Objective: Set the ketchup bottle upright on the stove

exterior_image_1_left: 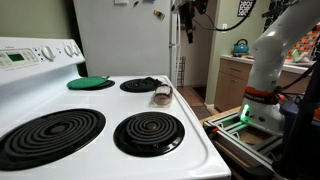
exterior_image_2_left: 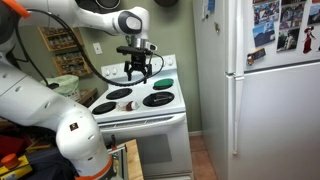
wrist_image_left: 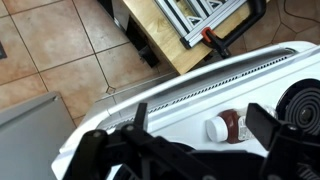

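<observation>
White stove point(exterior_image_1_left: 105, 102) with four black coil burners and a knobbed back panel point(exterior_image_1_left: 35, 55), shown in both exterior views. Bottle point(exterior_image_1_left: 162, 96) on its side on the white top, between the two front burners and near the front edge, not upright. In the wrist view, bottle point(wrist_image_left: 228, 127) lying with pale cap to the left and dark red contents toward a burner point(wrist_image_left: 305, 105). Green disc point(exterior_image_1_left: 90, 83) flat on the back right burner. Gripper point(exterior_image_2_left: 138, 72) hanging above the stove, well clear of the bottle, jaws spread apart and holding nothing. White fridge point(exterior_image_2_left: 270, 100) just beside the stove, with photos on its door. Tiled floor point(wrist_image_left: 50, 50) and a wooden platform point(wrist_image_left: 170, 40) by the stove front. Blue kettle point(exterior_image_1_left: 241, 47) on a far counter.
</observation>
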Controlling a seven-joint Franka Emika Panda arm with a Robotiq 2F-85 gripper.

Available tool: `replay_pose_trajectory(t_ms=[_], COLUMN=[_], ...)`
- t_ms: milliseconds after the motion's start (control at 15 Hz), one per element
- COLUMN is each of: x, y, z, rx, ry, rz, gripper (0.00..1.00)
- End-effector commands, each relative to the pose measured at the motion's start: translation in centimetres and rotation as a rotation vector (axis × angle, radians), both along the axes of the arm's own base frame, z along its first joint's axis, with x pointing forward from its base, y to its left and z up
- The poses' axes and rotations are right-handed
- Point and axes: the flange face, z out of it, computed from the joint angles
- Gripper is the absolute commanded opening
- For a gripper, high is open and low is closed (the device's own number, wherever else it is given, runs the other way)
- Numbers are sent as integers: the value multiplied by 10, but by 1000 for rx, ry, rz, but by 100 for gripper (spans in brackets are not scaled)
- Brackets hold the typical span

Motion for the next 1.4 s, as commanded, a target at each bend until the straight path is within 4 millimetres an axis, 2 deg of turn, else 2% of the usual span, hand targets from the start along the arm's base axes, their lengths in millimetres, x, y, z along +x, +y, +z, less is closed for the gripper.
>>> replay_pose_trajectory(t_ms=[0, 133, 200, 600, 1000, 1333], x=[-5, 1, -2, 4, -17, -44], y=[26, 28, 28, 30, 64, 105], z=[-23, -28, -20, -25, -28, -51], rx=[29, 38, 34, 38, 265, 304], ry=[-69, -104, -79, -90, -149, -198], rz=[188, 296, 203, 275, 530, 808], gripper=[100, 100, 100, 100, 100, 100])
